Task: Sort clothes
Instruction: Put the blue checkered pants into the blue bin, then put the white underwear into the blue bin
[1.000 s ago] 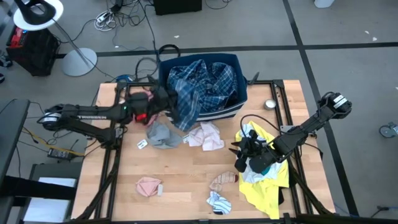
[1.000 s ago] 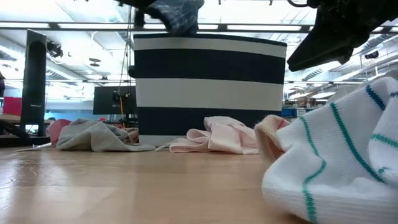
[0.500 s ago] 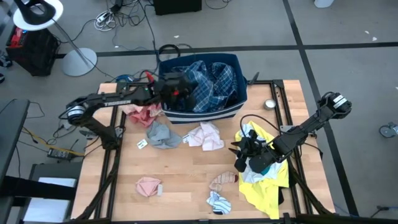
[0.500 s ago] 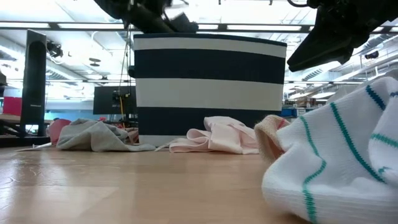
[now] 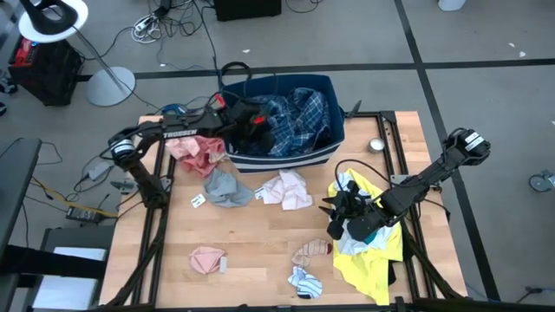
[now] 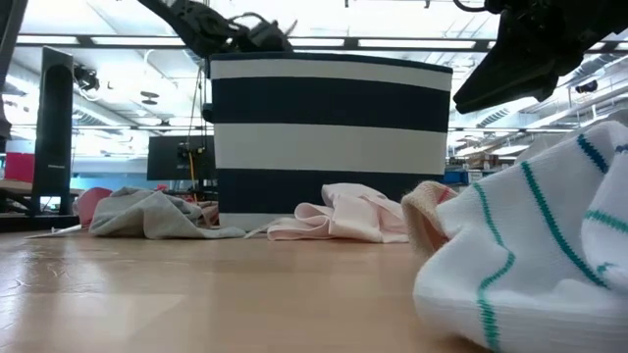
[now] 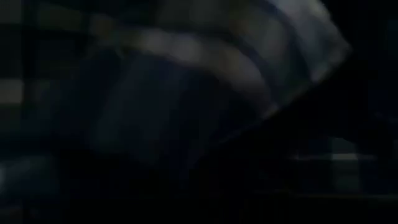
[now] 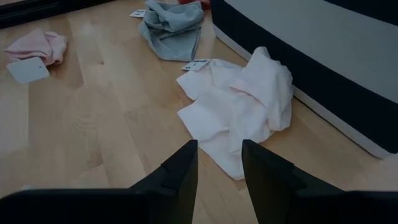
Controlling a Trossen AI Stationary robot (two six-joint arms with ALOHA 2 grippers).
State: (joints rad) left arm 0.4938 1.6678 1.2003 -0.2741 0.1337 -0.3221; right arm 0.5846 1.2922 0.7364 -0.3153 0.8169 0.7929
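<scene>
The blue plaid shirt [image 5: 295, 113] lies bunched inside the navy bin [image 5: 334, 143] at the table's far middle. My left gripper [image 5: 254, 128] reaches into the bin's left part and is shut on that shirt. The left wrist view shows only dark plaid cloth [image 7: 205, 56] close up. My right gripper [image 5: 334, 217] hangs open at the table's right over the yellow shirt [image 5: 375, 260]; nothing lies between its fingers [image 8: 180, 171]. A pale pink piece [image 8: 239, 102] lies ahead of it on the table. My left gripper is on the blue plaid shirt near the bin's left wall [image 5: 264, 130], coming slanting down from the table's left. The gripper itself covers the place of contact, so the hold and the part do not show. The shirt rests in the bin.
A pink-red piece [image 5: 198, 154] lies left of the bin and a grey piece [image 5: 225, 186] in front of it. Nearer the front edge lie a pink piece [image 5: 206, 258], a peach sock [image 5: 310, 251] and a white striped sock [image 5: 305, 282]. A small round tin [image 5: 376, 145] sits far right.
My left gripper has swung from beside the bin's left front corner toward the right and far edge, tipped down and gone into the bin. The blue plaid shirt, which hung over the bin's front rim, now lies wholly inside. The pink-red piece beside the bin is uncovered.
</scene>
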